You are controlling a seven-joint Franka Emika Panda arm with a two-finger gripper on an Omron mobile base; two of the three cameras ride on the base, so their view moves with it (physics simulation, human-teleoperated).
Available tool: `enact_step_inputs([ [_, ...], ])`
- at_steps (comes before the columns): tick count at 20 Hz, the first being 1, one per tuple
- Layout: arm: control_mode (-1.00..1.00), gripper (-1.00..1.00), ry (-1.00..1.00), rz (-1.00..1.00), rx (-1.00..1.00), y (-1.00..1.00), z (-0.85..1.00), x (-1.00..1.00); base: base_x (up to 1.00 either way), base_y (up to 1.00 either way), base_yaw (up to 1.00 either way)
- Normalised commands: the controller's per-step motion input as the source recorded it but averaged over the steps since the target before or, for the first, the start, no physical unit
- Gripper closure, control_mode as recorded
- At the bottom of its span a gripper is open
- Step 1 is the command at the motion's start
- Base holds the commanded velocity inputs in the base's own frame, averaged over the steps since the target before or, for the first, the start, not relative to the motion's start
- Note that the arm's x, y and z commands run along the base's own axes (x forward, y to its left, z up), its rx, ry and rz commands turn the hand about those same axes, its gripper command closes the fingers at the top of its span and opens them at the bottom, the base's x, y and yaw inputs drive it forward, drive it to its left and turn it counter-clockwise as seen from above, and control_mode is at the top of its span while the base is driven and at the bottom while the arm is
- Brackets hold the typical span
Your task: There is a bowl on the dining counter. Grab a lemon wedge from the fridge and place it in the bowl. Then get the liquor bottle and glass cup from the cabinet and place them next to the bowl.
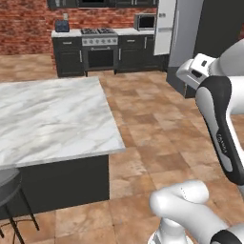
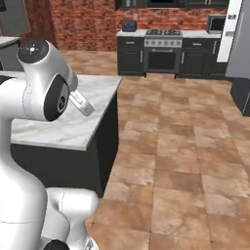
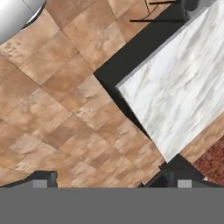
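The dining counter (image 1: 52, 119) is a broad white marble slab on a dark base. It lies left of my arm, and its top is bare where it shows. In the hand view its corner (image 3: 183, 83) sits above tiled floor. My gripper (image 3: 107, 179) is open, its two dark fingertips (image 3: 43, 177) wide apart with nothing between them, over the floor beside that corner. The grey steel fridge (image 1: 190, 38) stands at the far right with a pale door panel (image 1: 164, 26) swung open; it is also at the right edge (image 2: 240, 44). Bowl and lemon wedge are out of view; the lower parts of the liquor bottle and glass cup show in the wall cabinet left of the stove.
A black stool (image 1: 9, 186) stands at the counter's near end. A stove (image 1: 100, 45) between low black cabinets and a microwave (image 1: 144, 21) line the brick back wall. Dark wall cabinets' lower edges (image 1: 119, 3) show above them. Open tiled floor (image 2: 180, 146) stretches toward the fridge.
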Motion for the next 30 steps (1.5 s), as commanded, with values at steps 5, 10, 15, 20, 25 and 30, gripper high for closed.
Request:
enact_step_inputs([
  [5, 1.00, -1.00, 0.00, 0.00, 0.00, 0.00, 0.00, 0.00, 0.91, -0.62, 0.00],
  [10, 1.00, -1.00, 0.00, 0.00, 0.00, 0.00, 0.00, 0.00, 1.00, -0.14, 0.00],
  [15, 1.00, -1.00, 0.00, 0.00, 0.00, 0.00, 0.00, 0.00, 0.93, -0.50, 0.00],
  [20, 1.00, -1.00, 0.00, 0.00, 0.00, 0.00, 0.00, 0.00, 0.43, -1.00, 0.02],
  [25, 1.00, -1.00, 0.00, 0.00, 0.00, 0.00, 0.00, 0.00, 0.82, -0.53, 0.03],
  [30, 1.00, -1.00, 0.00, 0.00, 0.00, 0.00, 0.00, 0.00, 1.00, 0.21, -0.01],
])
